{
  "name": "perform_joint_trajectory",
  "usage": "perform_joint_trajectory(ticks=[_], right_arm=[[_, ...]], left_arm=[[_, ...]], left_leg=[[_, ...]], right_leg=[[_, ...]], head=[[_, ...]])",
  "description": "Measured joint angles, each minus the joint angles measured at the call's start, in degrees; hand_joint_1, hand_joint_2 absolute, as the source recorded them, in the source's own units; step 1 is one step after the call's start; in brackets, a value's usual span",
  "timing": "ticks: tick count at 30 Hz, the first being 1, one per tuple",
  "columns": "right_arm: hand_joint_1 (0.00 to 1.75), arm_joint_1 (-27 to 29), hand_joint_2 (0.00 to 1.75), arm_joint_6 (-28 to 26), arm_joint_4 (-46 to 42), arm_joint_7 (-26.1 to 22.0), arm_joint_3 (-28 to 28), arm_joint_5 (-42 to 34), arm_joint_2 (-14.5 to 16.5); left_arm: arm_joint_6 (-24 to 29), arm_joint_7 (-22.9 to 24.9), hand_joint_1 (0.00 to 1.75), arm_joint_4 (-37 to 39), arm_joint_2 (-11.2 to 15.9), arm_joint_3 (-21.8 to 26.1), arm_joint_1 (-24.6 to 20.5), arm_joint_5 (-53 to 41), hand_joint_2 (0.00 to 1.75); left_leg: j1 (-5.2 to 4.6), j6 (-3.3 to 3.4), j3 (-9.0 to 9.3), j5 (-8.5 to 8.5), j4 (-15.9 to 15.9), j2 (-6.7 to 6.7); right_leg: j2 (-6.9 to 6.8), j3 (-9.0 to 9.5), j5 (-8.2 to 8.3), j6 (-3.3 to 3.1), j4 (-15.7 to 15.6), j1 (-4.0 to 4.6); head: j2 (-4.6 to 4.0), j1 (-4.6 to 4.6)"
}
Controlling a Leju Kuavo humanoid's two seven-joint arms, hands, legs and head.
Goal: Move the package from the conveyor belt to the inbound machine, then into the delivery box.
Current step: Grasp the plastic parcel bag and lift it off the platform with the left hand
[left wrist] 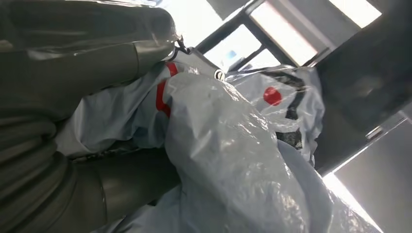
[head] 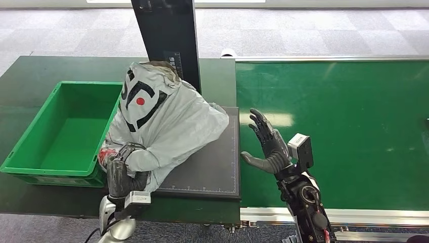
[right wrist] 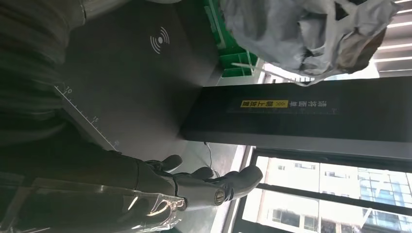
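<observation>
The package (head: 164, 121) is a grey plastic mailer bag with black markings and a red dot. It is held in the air above the left part of the dark inbound machine plate (head: 210, 167) and leans over the rim of the green delivery box (head: 60, 129). My left hand (head: 121, 172) grips the bag's near lower corner; up close, the crumpled grey bag (left wrist: 233, 145) runs between the thumb and the fingers. My right hand (head: 265, 144) is open with fingers spread, raised beside the plate's right edge, apart from the bag. The right wrist view shows its fingers (right wrist: 204, 182) and the package (right wrist: 311, 29).
The green conveyor belt (head: 349, 131) stretches to the right of the plate. A black upright scanner column (head: 169, 38) stands behind the package. The delivery box sits on the dark green table (head: 30, 76) at the left, with its inside bare.
</observation>
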Motion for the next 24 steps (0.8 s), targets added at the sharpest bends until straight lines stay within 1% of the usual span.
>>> perform_joint_trajectory(ticks=[2, 5, 9, 11, 14, 15, 19, 24], right_arm=[[0.00, 0.03, 1.75, -0.27, 0.07, -0.09, 0.11, -0.08, -0.10], [0.00, 0.13, 1.75, -0.72, 0.08, -0.12, 0.21, -0.10, -0.26], [0.00, 0.65, 1.75, -1.44, 0.07, -0.13, 0.39, 0.21, -0.29], [0.00, 0.88, 1.75, -1.64, 0.03, -0.13, 0.41, 0.42, -0.28], [0.00, 0.95, 1.75, -1.70, 0.02, -0.13, 0.41, 0.51, -0.27], [0.00, 1.01, 1.75, -1.74, -0.01, -0.13, 0.42, 0.54, -0.26], [0.00, 1.58, 1.75, -2.20, -0.64, -0.06, 0.43, 0.84, -0.21], [0.00, 3.07, 1.75, -2.80, -2.16, 0.13, 0.41, 1.39, -0.27]], left_arm=[[1.40, -0.05, 1.75, -1.43, -0.26, 1.84, -0.01, -2.79, 1.75], [1.71, -0.06, 1.75, -3.66, -0.95, 4.68, 0.01, -7.11, 1.75], [1.83, -0.06, 1.75, -8.34, -3.04, 12.31, -1.21, -16.11, 1.75], [1.87, -0.06, 1.75, -9.22, -3.56, 15.53, -2.28, -17.29, 1.75], [1.90, -0.05, 1.75, -9.47, -3.71, 16.82, -2.72, -17.58, 1.75], [1.95, -0.04, 1.75, -9.79, -3.98, 18.52, -3.13, -17.83, 1.75], [2.09, -0.04, 1.75, -10.72, -5.54, 28.40, -6.37, -20.58, 1.75], [2.07, -0.03, 1.75, -6.21, -5.41, 38.24, -11.45, -24.19, 1.75]], left_leg=[[0.00, 0.00, 0.00, 0.00, 0.00, 0.03], [0.00, 0.00, -0.01, 0.00, 0.00, 0.04], [0.00, 0.00, -0.02, 0.01, 0.00, 0.06], [0.01, 0.00, -0.02, 0.01, 0.00, 0.06], [0.01, 0.00, -0.01, 0.01, 0.00, 0.06], [0.01, -0.01, -0.01, 0.01, 0.00, 0.06], [0.01, -0.01, -0.06, 0.01, 0.00, 0.04], [0.02, -0.01, -0.05, 0.01, 0.00, 0.04]], right_leg=[[0.02, -0.02, 0.00, 0.00, 0.00, 0.00], [0.03, -0.06, 0.00, 0.00, 0.00, 0.00], [0.04, -0.07, 0.01, -0.01, 0.00, 0.01], [0.05, -0.08, 0.02, -0.02, 0.00, 0.01], [0.04, -0.08, 0.02, -0.02, 0.00, 0.01], [0.04, -0.08, 0.02, -0.02, 0.01, 0.02], [0.04, -0.09, 0.02, -0.02, 0.01, 0.02], [0.04, -0.12, 0.02, -0.02, 0.01, 0.02]], head=[[-0.01, 0.00], [-0.02, -0.01], [-0.01, 0.00], [-0.01, -0.01], [-0.01, -0.02], [-0.01, -0.01], [-0.02, 0.02], [-0.01, 0.00]])
